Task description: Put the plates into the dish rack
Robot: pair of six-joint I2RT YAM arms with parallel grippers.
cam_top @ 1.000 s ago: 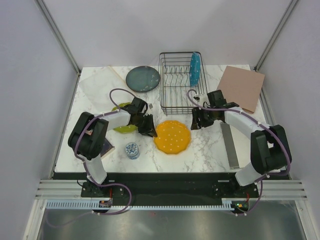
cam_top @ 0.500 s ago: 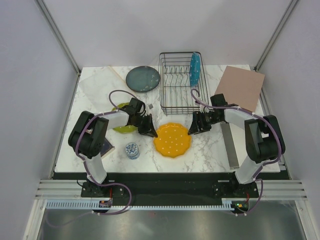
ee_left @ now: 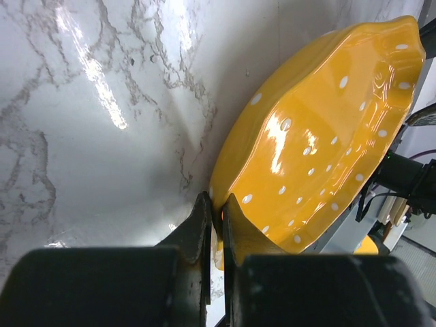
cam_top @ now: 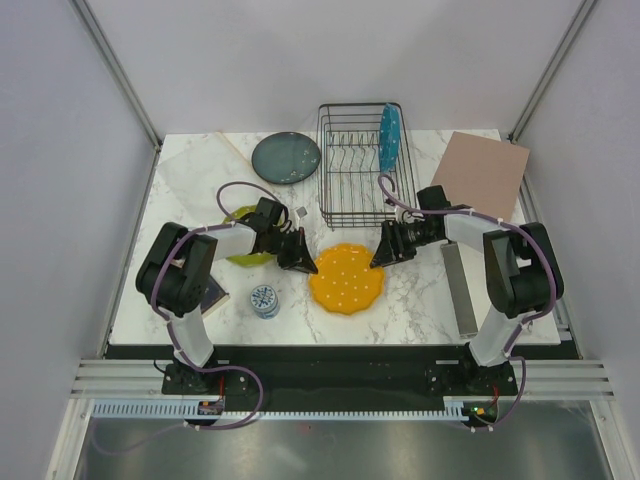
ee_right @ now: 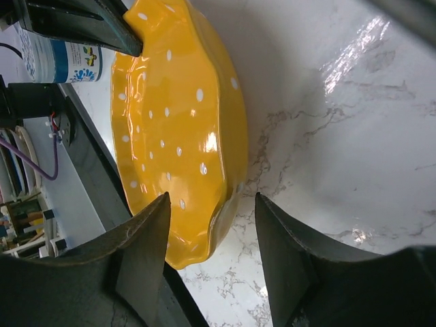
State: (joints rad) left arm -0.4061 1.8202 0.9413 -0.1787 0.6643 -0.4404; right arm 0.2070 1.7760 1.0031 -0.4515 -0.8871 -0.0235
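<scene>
Most of the lime-green plate is hidden under the left arm, with only slivers of its rim showing on either side. No view shows whether the orange plate rests fully flat on the marble table or has one edge slightly raised. Both arms reach inward and low over the table with elbows bent outward, their wrists facing each other across the orange plate. The left gripper is clamped on that plate's left rim; in its wrist view the fingers pinch the scalloped edge with almost no gap. The right gripper stands apart, straddling the plate's right rim. One finger is in front of the dotted surface and the other is out over the marble, with bare table between it and the rim. The orange plate lies face up in front of the dish rack, near the table's middle; being round, it has no long axis. A blue plate stands on edge in the rack's right-hand slots, its edge line running near to far. The dark teal-grey plate lies flat just left of the rack, and a small patterned tin sits near the left arm.
</scene>
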